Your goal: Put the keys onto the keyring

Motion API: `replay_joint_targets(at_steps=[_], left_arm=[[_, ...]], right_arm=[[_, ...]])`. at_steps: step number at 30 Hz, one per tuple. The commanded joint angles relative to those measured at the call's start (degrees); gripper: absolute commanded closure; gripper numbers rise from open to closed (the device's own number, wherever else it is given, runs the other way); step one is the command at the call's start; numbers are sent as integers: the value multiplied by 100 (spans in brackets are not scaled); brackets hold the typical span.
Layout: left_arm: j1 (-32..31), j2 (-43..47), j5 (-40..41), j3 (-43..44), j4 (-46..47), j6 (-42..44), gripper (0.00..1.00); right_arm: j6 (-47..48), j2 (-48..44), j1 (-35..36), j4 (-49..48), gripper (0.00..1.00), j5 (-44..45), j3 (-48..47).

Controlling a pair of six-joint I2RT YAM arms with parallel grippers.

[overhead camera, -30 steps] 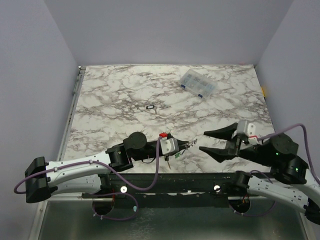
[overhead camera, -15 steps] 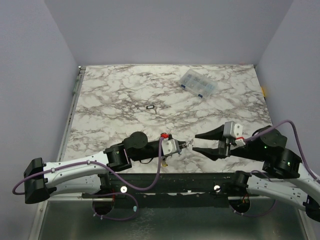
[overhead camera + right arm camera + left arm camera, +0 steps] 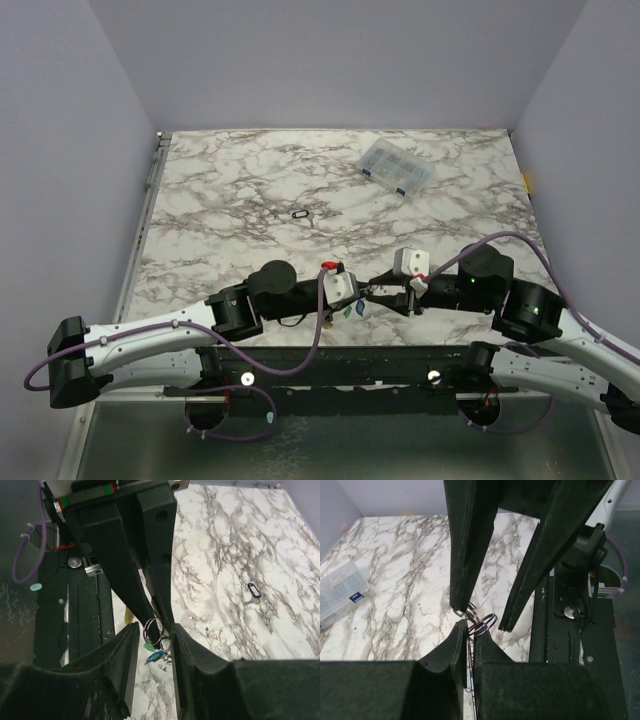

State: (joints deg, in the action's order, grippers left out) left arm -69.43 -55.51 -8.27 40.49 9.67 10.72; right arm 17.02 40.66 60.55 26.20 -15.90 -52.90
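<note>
Back on the marble table (image 3: pixel 220 190), left of centre, we see the black-rimmed oval tag (image 3: pixel 300 214) lying alone, well apart from both arms. Nearer the bases, the left gripper (image 3: pixel 470 632) is clenched on the keyring (image 3: pixel 485 624), with green and blue keys (image 3: pixel 152 652) dangling below it. To its right, the right gripper (image 3: pixel 152 626) is released, its fingers straddling the hoop without clamping it. We judge this a bracing step. Next, the right fingers must close squarely on the thin wire without knocking it askew.
</note>
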Motion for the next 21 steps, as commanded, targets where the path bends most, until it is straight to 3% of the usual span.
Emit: replay_joint_targets(at_steps=[1,12,21], left_arm=[[35,91,-51,258,52,-136,100],[51,66,-29,362,-8,-220,100],[59,49,-161,380,16,-275,100]], right_arm=[[129,64,22,1,59,41,149],[194,298,22,134,55,3,167],[361,328,23,120,62,310,208]])
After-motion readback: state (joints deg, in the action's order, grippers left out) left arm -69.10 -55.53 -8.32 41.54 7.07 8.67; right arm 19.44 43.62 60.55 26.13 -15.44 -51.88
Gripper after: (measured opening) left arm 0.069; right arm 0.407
